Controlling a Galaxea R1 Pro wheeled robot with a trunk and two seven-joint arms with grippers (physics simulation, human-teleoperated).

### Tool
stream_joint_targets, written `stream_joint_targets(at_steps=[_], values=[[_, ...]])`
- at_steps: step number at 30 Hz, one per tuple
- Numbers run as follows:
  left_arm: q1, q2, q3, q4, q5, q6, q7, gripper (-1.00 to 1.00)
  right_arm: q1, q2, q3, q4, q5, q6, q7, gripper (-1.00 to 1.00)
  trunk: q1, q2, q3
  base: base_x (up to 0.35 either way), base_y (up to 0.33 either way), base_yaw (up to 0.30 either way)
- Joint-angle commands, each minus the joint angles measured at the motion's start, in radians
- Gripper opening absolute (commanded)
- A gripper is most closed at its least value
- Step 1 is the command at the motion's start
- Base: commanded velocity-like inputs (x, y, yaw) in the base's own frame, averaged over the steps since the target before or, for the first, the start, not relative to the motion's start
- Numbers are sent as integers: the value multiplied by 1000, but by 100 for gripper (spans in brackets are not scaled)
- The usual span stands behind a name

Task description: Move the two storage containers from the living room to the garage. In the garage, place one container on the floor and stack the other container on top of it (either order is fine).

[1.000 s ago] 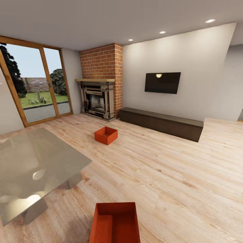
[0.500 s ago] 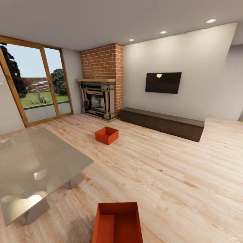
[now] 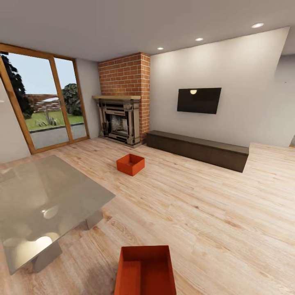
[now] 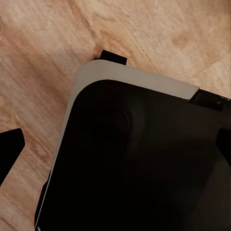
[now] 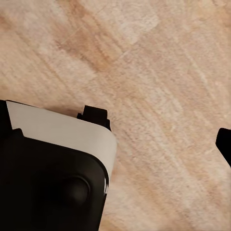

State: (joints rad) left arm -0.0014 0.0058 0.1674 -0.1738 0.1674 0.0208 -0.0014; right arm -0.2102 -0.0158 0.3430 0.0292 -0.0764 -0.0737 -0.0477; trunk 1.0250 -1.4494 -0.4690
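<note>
Two orange-red lidless storage containers sit on the light wood-plank floor [image 3: 213,213] of the living room. One container [image 3: 146,270] lies close below me at the lower edge of the head view. The other container [image 3: 130,164] rests farther off, in front of the brick fireplace [image 3: 123,116]. My left gripper [image 4: 115,149] hangs open above my own dark base [image 4: 134,173], with a fingertip [image 4: 10,149] at the picture's edge. My right gripper [image 5: 115,144] also looks open and holds nothing, one fingertip [image 5: 224,144] showing over the planks.
A glass table [image 3: 45,200] stands close at the left, its corner near the near container. Wood-framed glass doors [image 3: 41,102] fill the left wall. A low dark cabinet [image 3: 196,149] runs under a wall TV [image 3: 198,100]. Open floor stretches to the right.
The whole head view has drifted slightly, so everything sits a little further right in the picture: the camera moved. Neither container has moved on the floor.
</note>
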Motion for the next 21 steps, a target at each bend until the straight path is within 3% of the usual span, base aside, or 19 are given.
stream_joint_targets(at_steps=[1,7,15,21], values=[[0,0,0,-1,10,2,0,100,-1,0,8,3,-8,-6,-1,100,0,-1,-1,0,70,0],[0,-1,0,-1,10,2,0,100,-1,0,8,3,-9,-6,-1,100,0,-1,-1,0,54,12],[0,-1,0,-1,10,2,0,100,-2,0,8,3,-9,-7,-1,100,0,-1,-1,0,6,186],[0,0,0,-1,10,2,0,100,-2,-1,8,3,-9,-8,-1,100,0,-1,-1,0,1,68]])
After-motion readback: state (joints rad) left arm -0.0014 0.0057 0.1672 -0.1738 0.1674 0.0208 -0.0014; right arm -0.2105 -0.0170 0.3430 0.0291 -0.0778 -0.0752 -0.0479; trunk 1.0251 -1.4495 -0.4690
